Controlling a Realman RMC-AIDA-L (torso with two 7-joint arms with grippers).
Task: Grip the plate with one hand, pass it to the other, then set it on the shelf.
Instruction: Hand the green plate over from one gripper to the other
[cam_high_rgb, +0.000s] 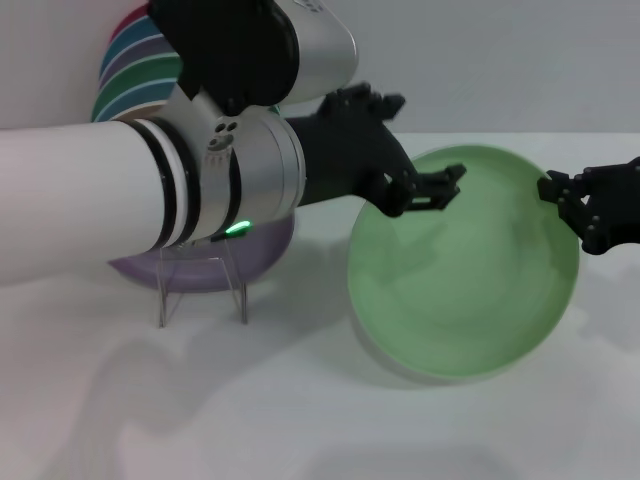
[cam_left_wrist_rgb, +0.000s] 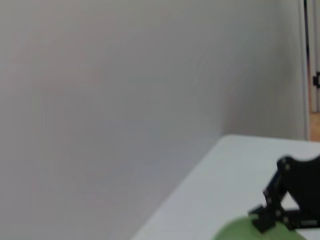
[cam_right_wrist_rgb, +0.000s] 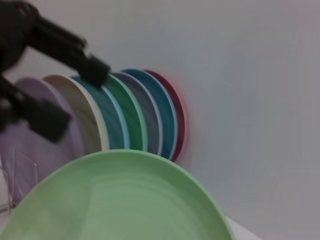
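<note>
Our left arm (cam_high_rgb: 150, 190), thick and white with black bands and a green light, fills the left half of the head view and hides most of the row of coloured plates (cam_high_rgb: 135, 65) standing against the wall behind it. Next in size is the pale green plate (cam_high_rgb: 465, 265), which sits to the right of centre, tilted up with its hollow face turned toward us; whether its lower edge rests on the white table (cam_high_rgb: 300, 420) we cannot tell. Being round, it has no long axis. A lilac plate (cam_high_rgb: 200, 265) stands in the thin metal wire rack (cam_high_rgb: 200, 290) just below our left arm, mostly covered by it. Our left gripper (cam_high_rgb: 430, 190) reaches the plate's upper left rim, its fingers wide apart at the edge, not pinching it. Our right gripper (cam_high_rgb: 560, 195) is cut off at the frame edge; its fingers are closed on the plate's upper right rim. The left wrist view shows that grip (cam_left_wrist_rgb: 265, 220) on a green sliver.
</note>
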